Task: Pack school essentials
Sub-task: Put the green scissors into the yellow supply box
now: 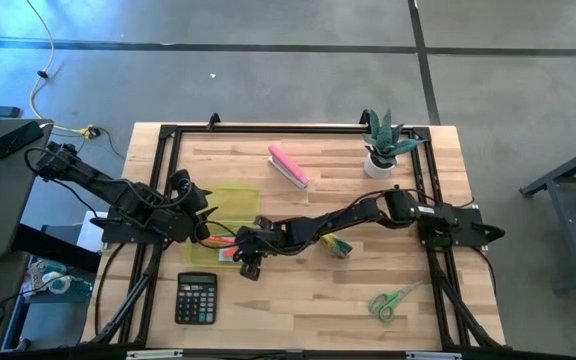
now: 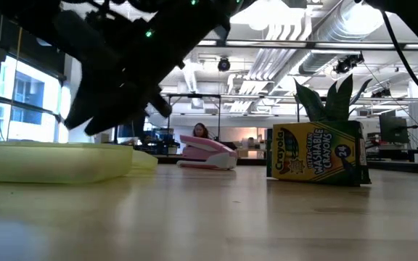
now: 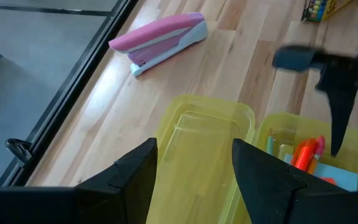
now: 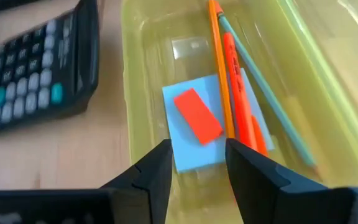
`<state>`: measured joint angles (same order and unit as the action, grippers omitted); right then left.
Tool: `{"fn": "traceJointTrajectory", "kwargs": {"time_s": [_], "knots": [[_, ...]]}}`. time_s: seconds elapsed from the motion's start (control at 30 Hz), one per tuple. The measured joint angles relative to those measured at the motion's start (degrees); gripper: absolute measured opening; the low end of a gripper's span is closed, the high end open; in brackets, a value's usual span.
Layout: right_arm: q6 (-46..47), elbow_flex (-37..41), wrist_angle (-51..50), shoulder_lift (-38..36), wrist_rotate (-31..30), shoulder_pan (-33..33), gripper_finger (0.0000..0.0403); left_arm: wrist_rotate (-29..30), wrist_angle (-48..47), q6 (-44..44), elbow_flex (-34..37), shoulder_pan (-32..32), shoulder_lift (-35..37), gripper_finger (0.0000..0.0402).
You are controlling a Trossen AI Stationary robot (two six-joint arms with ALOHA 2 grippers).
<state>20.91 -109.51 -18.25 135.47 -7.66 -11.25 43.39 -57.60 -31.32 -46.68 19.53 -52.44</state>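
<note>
An open yellow see-through pencil box [image 1: 230,205] lies left of the table's middle. Its tray [image 4: 142,93] holds a light-blue note pad [image 4: 194,134] with a red eraser [image 4: 197,115] on it, an orange pencil [image 4: 219,56], a teal pencil [image 4: 266,93] and a red-orange marker [image 4: 241,106]. My right gripper [image 4: 197,152] is open and empty just above the tray. My left gripper [image 3: 194,152] is open and empty above the box's lid [image 3: 207,134]. The crayon box [image 1: 340,247] stands on the table right of the tray. The green-handled scissors [image 1: 393,300] lie flat near the front right.
A black calculator [image 1: 196,297] lies in front of the tray, close to my right gripper. A pink stapler [image 1: 288,165] lies at the back middle, and a potted plant [image 1: 383,148] stands at the back right. A black frame [image 1: 158,180] runs round the table.
</note>
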Motion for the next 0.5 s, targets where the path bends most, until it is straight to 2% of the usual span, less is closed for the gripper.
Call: {"fn": "traceJointTrajectory", "kwargs": {"time_s": [0.3, 0.5], "knots": [[-7.97, 0.04, -17.63, -5.93, -1.94, -1.9, 0.0138, -2.3, -0.01, -1.35, 0.0, 0.0, 0.01, 0.0195], [-9.6, 0.07, -27.62, -7.49, -7.88, -4.61, 0.0138, -3.8, -0.01, 0.05, 0.0, 0.0, 0.01, 0.0195]]}}
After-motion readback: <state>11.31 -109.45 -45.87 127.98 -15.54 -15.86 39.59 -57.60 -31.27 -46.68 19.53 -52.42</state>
